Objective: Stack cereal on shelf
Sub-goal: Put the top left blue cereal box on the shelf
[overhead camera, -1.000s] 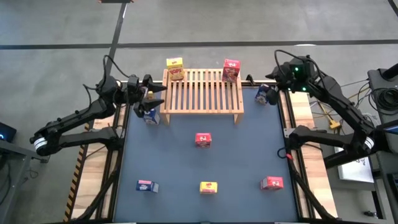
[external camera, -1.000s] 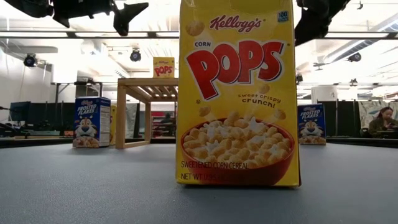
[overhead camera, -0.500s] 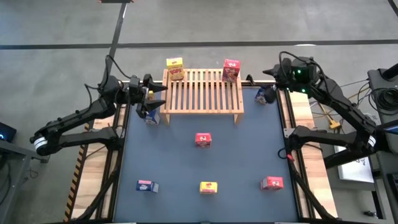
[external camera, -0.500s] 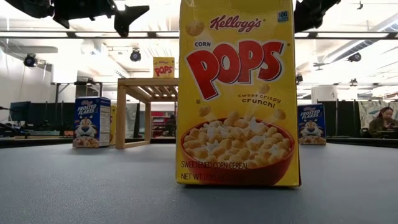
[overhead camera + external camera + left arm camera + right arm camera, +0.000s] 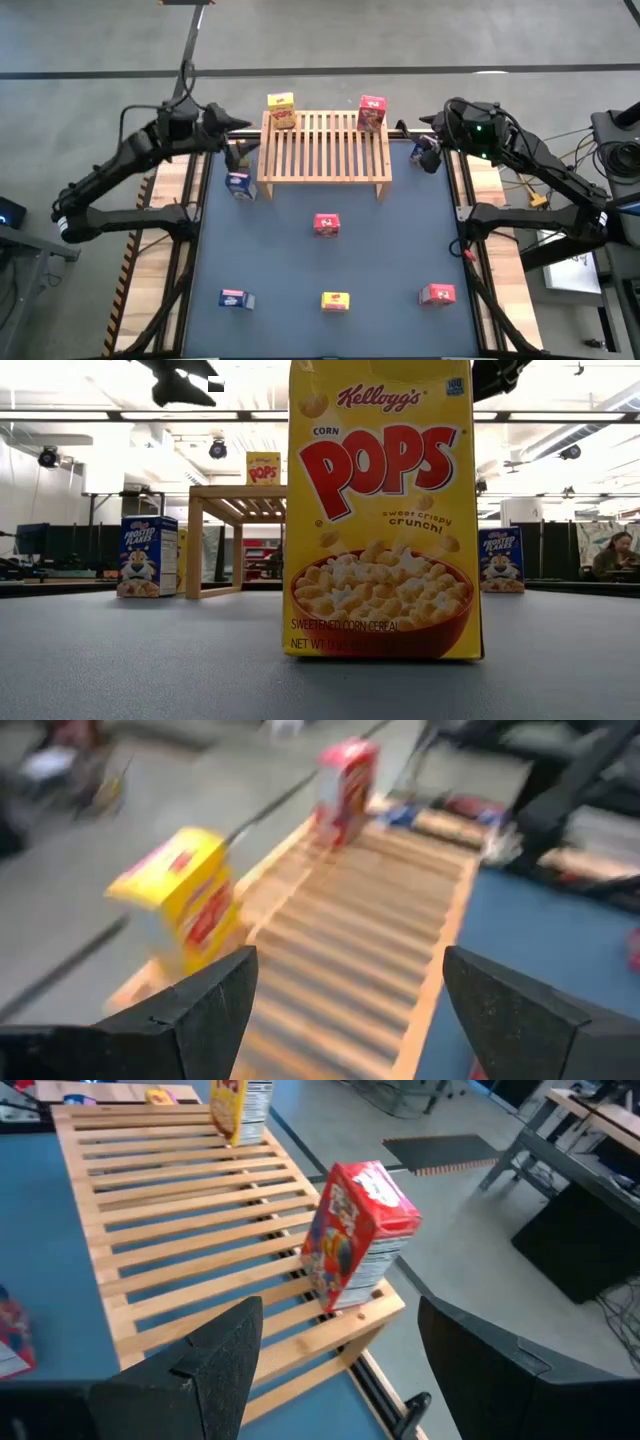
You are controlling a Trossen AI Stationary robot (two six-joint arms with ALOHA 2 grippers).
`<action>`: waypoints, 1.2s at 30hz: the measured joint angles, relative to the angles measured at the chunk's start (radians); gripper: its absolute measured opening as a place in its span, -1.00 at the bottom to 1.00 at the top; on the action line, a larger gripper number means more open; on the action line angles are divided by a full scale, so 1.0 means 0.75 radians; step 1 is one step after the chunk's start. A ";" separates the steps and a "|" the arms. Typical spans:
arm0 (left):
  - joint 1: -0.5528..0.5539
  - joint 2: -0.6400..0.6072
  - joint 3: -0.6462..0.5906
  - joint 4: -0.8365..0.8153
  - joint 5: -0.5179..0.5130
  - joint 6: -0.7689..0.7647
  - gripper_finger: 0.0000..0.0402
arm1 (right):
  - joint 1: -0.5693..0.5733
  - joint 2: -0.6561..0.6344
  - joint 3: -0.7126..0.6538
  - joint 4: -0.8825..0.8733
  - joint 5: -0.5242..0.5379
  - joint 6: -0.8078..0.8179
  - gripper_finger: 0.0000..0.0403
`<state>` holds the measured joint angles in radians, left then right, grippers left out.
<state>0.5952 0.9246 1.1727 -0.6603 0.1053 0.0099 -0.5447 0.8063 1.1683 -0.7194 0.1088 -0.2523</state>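
Both sets of jaws stand released, empty. Left gripper (image 5: 238, 140) and right gripper (image 5: 428, 140) flank the shelf (image 5: 325, 150). Wrist view shows a red box (image 5: 355, 1235) upright on its corner; low view adds a yellow box (image 5: 385, 510) on the bench (image 5: 300, 260).

Near yellow box (image 5: 383, 510): "Kellogg's CORN POPS, sweet crispy crunch!, SWEETENED CORN CEREAL". Blue box (image 5: 147, 556) left of it: "FROSTED FLAKES".
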 joint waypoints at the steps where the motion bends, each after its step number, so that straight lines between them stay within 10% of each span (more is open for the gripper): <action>1: -0.001 0.022 0.047 -0.090 -0.023 -0.015 0.49 | 0.002 0.002 0.000 0.000 0.000 0.006 0.28; 10: -0.005 0.146 0.134 -0.619 -0.259 -0.130 0.34 | 0.028 -0.001 -0.002 -0.004 -0.004 0.009 0.27; 36: -0.008 -0.171 -0.257 -0.486 -0.257 -0.083 0.28 | 0.081 -0.001 -0.005 0.001 -0.003 0.060 0.27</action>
<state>0.5888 0.7966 0.9800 -1.0245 -0.0875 -0.0525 -0.4839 0.8059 1.1648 -0.7187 0.1068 -0.2070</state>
